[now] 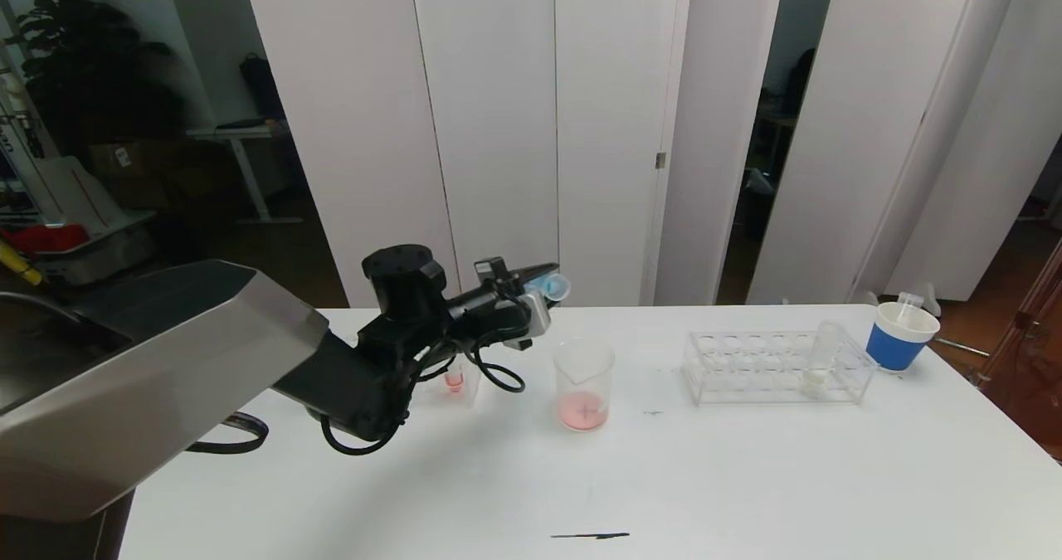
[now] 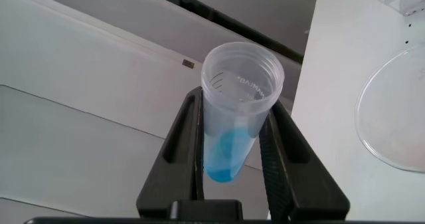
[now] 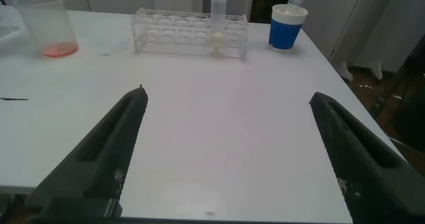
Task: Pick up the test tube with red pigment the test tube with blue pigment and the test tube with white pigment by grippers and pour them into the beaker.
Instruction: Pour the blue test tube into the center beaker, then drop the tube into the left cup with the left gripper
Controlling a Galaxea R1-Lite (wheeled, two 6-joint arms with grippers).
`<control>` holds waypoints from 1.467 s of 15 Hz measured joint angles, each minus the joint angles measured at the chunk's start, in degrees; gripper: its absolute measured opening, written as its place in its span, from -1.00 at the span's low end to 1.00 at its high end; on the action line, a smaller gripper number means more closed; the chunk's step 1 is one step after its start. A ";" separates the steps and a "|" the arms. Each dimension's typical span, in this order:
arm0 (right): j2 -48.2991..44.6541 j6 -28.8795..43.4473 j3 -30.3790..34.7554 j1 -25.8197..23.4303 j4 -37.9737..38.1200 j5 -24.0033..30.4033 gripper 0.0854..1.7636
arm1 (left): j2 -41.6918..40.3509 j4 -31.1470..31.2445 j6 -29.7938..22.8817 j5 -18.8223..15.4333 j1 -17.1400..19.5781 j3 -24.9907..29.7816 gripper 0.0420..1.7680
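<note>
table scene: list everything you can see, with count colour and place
test tube with blue pigment: 1, clear with blue liquid, held tilted above the table, left of the beaker
beaker: 1, clear glass, pink-red liquid at bottom, table centre
test tube with white pigment: 1, clear with cream liquid, in the rack
rack: 1, clear plastic, right of the beaker
paper cup: 1, white with blue band, far right, a clear tube inside
small clear container: 1, red residue, behind the left arm
table: 1, white
left gripper: shut on the blue tube
right gripper: open, low over the table's near edge
</note>
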 joint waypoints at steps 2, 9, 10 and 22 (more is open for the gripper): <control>0.00 -0.02 0.00 0.00 -0.02 0.00 0.98 | 0.96 -1.88 2.40 0.22 -0.54 0.02 -0.38; 0.00 -0.05 0.00 0.00 -0.02 0.02 0.98 | 3.68 -3.95 9.13 1.07 -1.41 -0.96 -0.38; 0.00 -0.02 0.00 0.00 -0.02 0.00 0.98 | 4.00 -4.00 9.92 1.54 -1.52 -1.24 -0.38; 0.00 -0.02 0.00 0.00 0.00 0.02 0.98 | 5.84 -5.62 14.88 3.41 -1.85 -2.16 -0.38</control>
